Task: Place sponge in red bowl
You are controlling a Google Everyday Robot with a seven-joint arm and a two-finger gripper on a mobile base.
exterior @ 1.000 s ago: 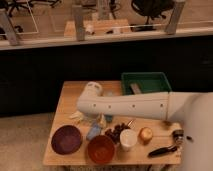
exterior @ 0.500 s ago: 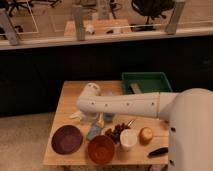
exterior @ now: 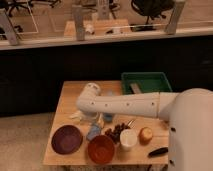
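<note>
Though my white arm (exterior: 125, 105) comes in over the right edge and crosses the middle of the wooden table (exterior: 67, 97), my pincer (exterior: 83, 116) hangs low on the left half of the top, just in front of the arm's rounded joint. It is released; it shows only as a pale shape above the wood.

The sponge (exterior: 93, 132), pale blue, lies flat on the tabletop just to the right of my pincer and nearer the front edge. I cannot tell whether my pincer touches it. It is outside the red bowl (exterior: 101, 149), close behind that bowl's rim. The red bowl stands at the front edge, about midway along it, with nothing I can make out inside.

A purple bowl (exterior: 66, 139) sits near the front left corner, just beside the red one. A white cup (exterior: 128, 139) stands upright to the right of the red bowl. Between the sponge and the cup lies a dark cluster (exterior: 116, 132) of small things that I cannot name. A round orange fruit (exterior: 145, 134) rests just right of the cup. A black object (exterior: 159, 151) lies near the front right corner. A green bin (exterior: 145, 80) fills the back right corner, behind my arm. A darker blue thing (exterior: 108, 118) shows from under the arm, behind the sponge.
</note>
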